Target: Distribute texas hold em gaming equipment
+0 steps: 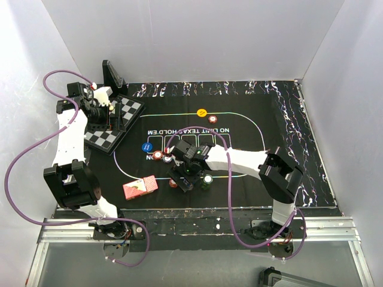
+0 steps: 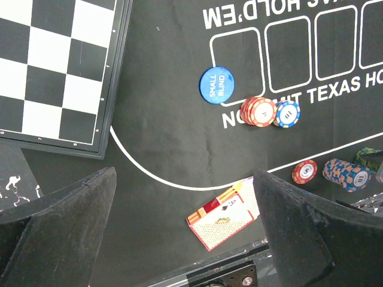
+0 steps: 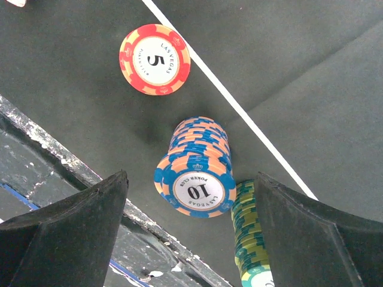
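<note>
Right gripper [image 3: 190, 176], wide and empty, hangs directly over the upright blue chip stack [image 3: 194, 190] by the near edge of the mat [image 3: 311, 72].

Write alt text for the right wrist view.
A leaning stack of blue-and-orange chips, top one marked 10, stands on a black mat, framed by the open right gripper's dark fingers. A green chip stack stands close beside it; a single red chip marked 5 lies flat farther off, near a white line.
</note>
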